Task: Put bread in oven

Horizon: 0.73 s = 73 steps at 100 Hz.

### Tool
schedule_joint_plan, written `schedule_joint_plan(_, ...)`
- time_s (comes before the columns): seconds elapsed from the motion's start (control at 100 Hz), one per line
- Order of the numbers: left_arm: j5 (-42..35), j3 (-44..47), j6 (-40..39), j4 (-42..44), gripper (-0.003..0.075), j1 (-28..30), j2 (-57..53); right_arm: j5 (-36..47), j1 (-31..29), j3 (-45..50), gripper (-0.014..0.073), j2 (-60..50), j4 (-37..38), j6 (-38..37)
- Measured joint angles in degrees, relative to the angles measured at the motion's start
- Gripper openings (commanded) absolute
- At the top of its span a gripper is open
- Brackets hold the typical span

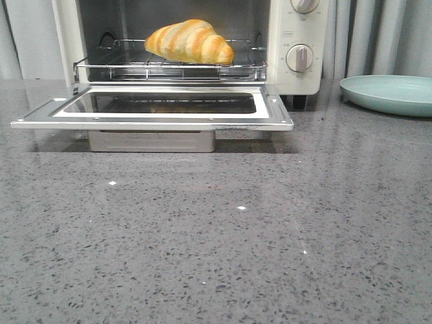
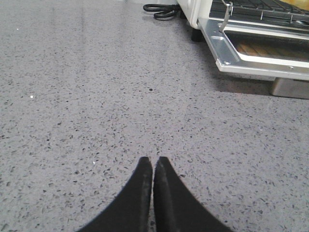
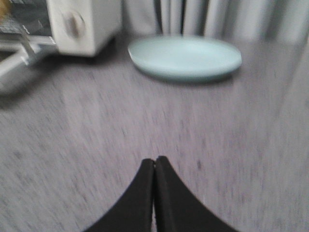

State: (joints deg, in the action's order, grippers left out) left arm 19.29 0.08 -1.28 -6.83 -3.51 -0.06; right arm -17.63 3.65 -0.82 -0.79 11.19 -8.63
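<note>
Both tools, left tool (image 2: 153, 166) and right tool (image 3: 154, 166), are clenched on nothing above the grey surface (image 1: 216, 256), away from the oven (image 1: 189, 61). Inside it, on the rack, lies the bread (image 1: 190, 42): probably light, glossy, maybe slippery; grip its thick middle.

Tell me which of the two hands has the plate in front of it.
The right hand: its wrist view shows the pale green plate on the counter ahead. The left hand faces bare counter, with the oven off to one side.
</note>
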Motion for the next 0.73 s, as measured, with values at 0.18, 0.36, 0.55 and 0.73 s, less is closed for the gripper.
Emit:
schedule_joint_plan(0.18, 0.00, 0.00, 0.00, -0.10, -0.0021, 0.00, 0.00, -1.79, -2.78, 1.38, -0.0048, 0.00, -1.42, -0.13)
schedule_joint_plan(0.36, 0.00, 0.00, 0.00, -0.10, -0.0021, 0.00, 0.00, -1.86, -2.91, 1.38, -0.0048, 0.00, -1.42, 0.12)
schedule_joint_plan(0.55, 0.00, 0.00, 0.00, -0.10, -0.0021, 0.00, 0.00, -1.86, -2.91, 1.38, -0.0048, 0.00, -1.42, 0.12)
schedule_joint_plan(0.73, 0.00, 0.00, 0.00, -0.10, -0.0021, 0.00, 0.00, -1.86, -2.91, 1.38, -0.0048, 0.00, -1.42, 0.12)
